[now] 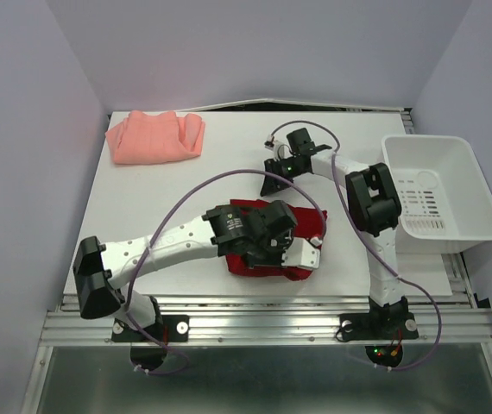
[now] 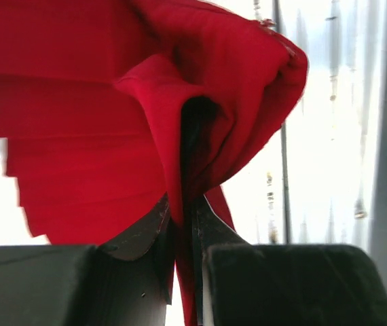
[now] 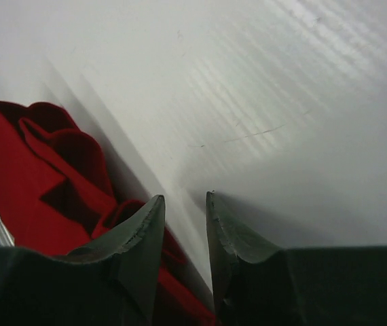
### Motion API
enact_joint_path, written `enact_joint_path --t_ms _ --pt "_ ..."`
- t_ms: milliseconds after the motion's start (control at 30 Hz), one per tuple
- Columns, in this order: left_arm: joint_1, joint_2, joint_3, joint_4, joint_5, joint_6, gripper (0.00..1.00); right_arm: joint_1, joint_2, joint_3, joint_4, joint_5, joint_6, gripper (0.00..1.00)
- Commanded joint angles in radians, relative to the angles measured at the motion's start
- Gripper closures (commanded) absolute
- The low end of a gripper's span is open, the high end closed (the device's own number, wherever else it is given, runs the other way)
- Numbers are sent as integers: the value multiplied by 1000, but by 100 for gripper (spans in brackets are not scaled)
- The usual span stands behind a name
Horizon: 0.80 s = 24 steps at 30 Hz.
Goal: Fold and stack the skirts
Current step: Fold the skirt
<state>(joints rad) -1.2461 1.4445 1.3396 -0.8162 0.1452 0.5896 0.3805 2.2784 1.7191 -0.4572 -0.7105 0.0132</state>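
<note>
Left wrist view shows me my left gripper (image 2: 182, 204) almost closed, pinching a fold of the red skirt (image 2: 78, 136), which lies bunched on the near middle of the table (image 1: 229, 164). My right gripper (image 3: 183, 200) has its jaws a little apart with nothing between them, low over the table just beside this skirt. I see the pink skirt (image 1: 155, 136) crumpled at the far left corner, well apart.

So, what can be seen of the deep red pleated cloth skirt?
The deep red pleated cloth skirt is soft and bunched, lying near the front middle of the white table. The left tool is shut on a raised fold of it. The right tool is close by its far edge, holding nothing.
</note>
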Motion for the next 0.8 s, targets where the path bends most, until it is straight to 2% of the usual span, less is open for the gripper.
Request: enact_joint_path --t_ms 0,133,400,767 --pt "75 68 122 -67 -66 174 100 8 1 -33 -63 -128 -33 66" --pt "134 106 136 0 -154 265 100 29 -3 -44 -89 -170 -41 72" --pt "208 178 92 224 -308 381 100 49 0 -44 -89 -239 -16 74" --pt "267 267 133 312 -309 444 98 58 3 -52 -87 -271 16 78"
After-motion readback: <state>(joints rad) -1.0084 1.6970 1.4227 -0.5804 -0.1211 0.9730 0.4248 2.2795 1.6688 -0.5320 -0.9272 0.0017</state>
